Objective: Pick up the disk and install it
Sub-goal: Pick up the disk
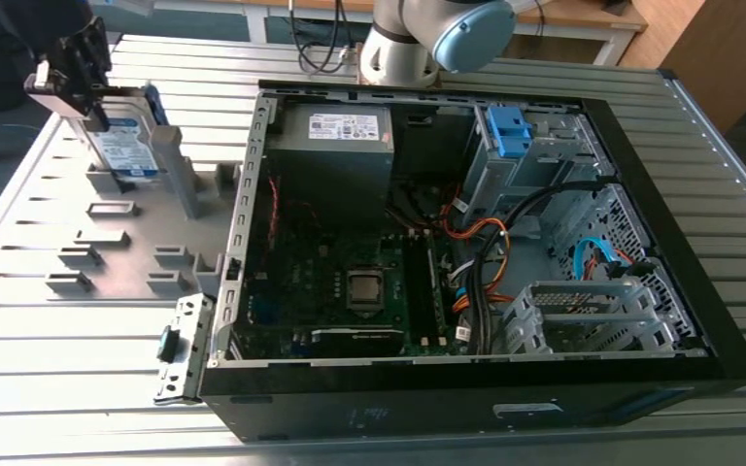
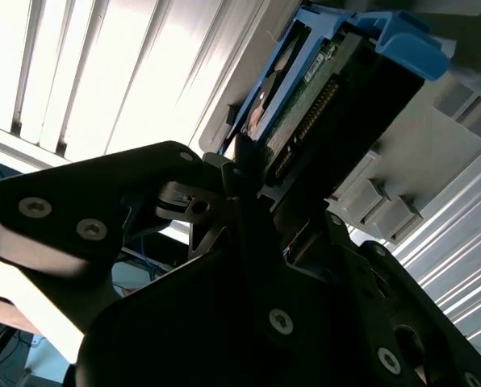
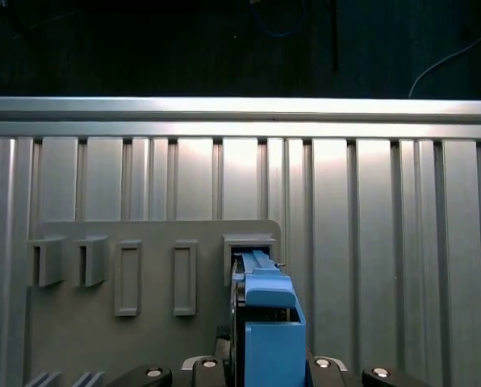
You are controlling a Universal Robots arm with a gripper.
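Exterior view, from its left to its right.

1. Gripper (image 1: 85, 102): at the far left edge of the table (image 1: 75, 388), pointing down over the grey plate (image 1: 127, 243). It is closed on the disk (image 1: 124, 146), gripping its upper end. In the second wrist view a black finger (image 2: 242, 173) lies flat against one face of the disk (image 2: 321, 105), and the gripper (image 2: 261, 193) has the drive clamped between its jaws.

2. Disk: on edge, near upright, its white-and-blue label facing the exterior camera and the blue bracket along its rim. It is over the plate's far corner, well apart from the case (image 1: 412, 398). In the first wrist view the disk (image 3: 269, 322) lines up with a raised slot on the plate (image 3: 87, 322). Whether its lower end sits in that slot or hangs just clear cannot be told.

3. Plate: flat on the slatted table, with several raised blocks and rectangular slots, just beside the case's left wall.

4. Case: on its side, open at the top. Inside, the power supply (image 1: 341, 146) is at the far left, the processor (image 1: 364, 288) is on the board nearer the camera, and orange and black cables (image 1: 484, 238) run across the middle.

5. Blue latch (image 1: 508, 131): at the far side of the case, on a metal bay.

6. Metal cage (image 1: 593, 316): at the near right of the case.

7. Arm (image 1: 431, 34): its base joint stands behind the case.
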